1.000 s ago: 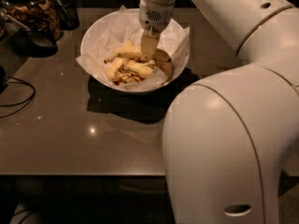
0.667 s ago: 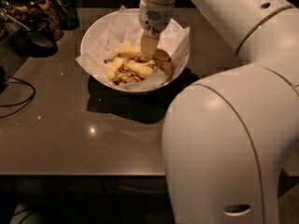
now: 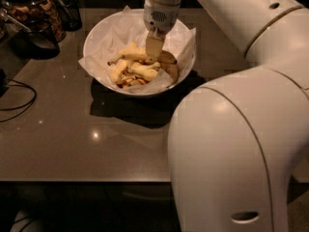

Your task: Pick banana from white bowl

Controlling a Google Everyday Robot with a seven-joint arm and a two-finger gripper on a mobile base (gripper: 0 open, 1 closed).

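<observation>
Gripper [image 3: 153, 51], hold indiscernible, low in white bowl [image 3: 96, 29] with banana [image 3: 129, 54] at its tip; crowding chunks [image 3: 145, 72] beside it risk a wrong or slipping grasp.

- The robot's gripper [image 3: 153, 52] hangs low inside the big round white bowl [image 3: 96, 35].
- Right by it lies a long curved yellow banana [image 3: 129, 53], among shorter pale pieces [image 3: 145, 72].
- The bowl sits on a shiny brown table [image 3: 67, 134].

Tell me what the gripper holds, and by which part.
Cannot tell. The gripper is down inside the white bowl, at the banana, but no hold shows.
</observation>
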